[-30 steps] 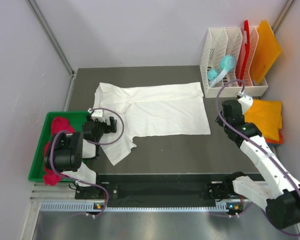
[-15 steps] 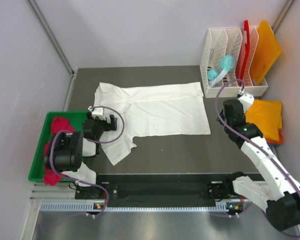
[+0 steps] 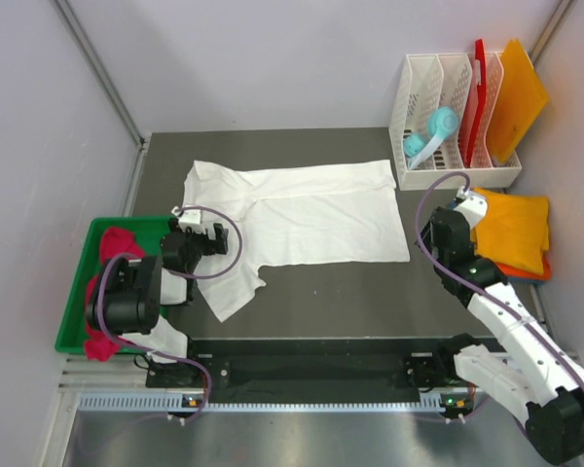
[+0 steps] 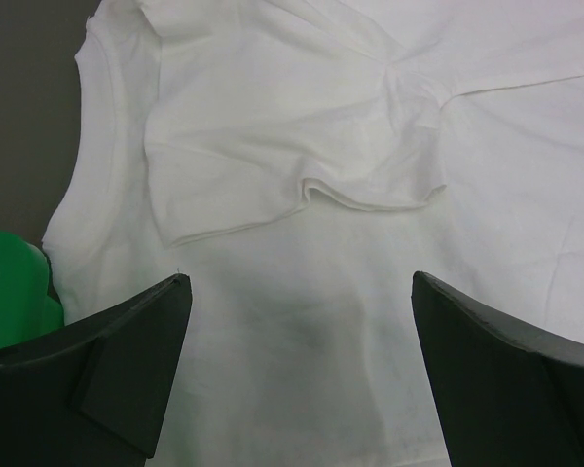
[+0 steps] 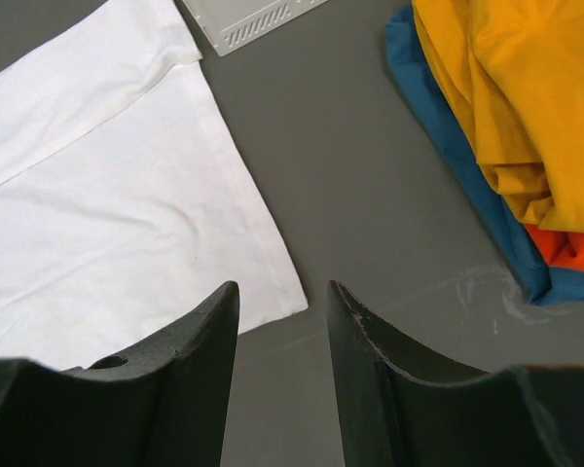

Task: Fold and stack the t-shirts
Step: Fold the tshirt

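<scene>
- Left gripper [image 4: 299, 292]: jaws wide apart, empty, over the white t-shirt [image 3: 311, 219] near the table [image 3: 370, 292] left edge.
- Right gripper [image 5: 282, 292]: jaws partly apart, empty, above the white t-shirt's near right corner.

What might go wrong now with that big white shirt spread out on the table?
1. The right end effector hovers at a corner of the white t-shirt; a pinch there may miss the thin hem or catch only one layer.
2. The left end effector is open over a rumpled sleeve; folding now could trap that wrinkle.
</scene>
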You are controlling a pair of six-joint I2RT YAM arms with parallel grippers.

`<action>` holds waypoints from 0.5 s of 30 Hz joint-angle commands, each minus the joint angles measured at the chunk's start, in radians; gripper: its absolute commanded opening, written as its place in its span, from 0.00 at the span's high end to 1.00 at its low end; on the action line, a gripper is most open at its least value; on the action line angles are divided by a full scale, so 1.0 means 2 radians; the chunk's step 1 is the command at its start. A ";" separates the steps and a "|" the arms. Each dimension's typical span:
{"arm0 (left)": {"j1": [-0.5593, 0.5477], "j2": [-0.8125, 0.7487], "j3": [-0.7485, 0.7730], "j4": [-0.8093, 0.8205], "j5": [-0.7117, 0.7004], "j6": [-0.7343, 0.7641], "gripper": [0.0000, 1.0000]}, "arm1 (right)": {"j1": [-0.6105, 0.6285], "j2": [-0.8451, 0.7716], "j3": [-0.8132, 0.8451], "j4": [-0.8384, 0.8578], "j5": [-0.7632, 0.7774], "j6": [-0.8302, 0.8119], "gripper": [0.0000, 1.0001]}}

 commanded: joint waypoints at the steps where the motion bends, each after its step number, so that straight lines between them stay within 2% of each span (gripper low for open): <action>1: 0.000 -0.007 0.008 0.023 0.002 0.005 0.01 | 0.014 -0.010 0.029 -0.008 0.005 -0.004 0.58; 5: 0.000 -0.006 0.009 0.023 0.003 0.005 0.01 | 0.029 -0.016 0.034 -0.021 0.022 -0.020 0.58; 10: 0.000 -0.009 0.024 -0.002 -0.080 -0.033 0.01 | 0.034 -0.020 0.037 -0.037 0.025 -0.029 0.57; 12: -0.002 -0.008 0.024 -0.010 -0.084 -0.029 0.01 | 0.037 -0.020 0.034 -0.036 0.024 -0.031 0.57; 15: -0.033 -0.017 0.026 -0.013 -0.146 -0.007 0.01 | 0.041 -0.014 0.030 -0.034 0.024 -0.035 0.57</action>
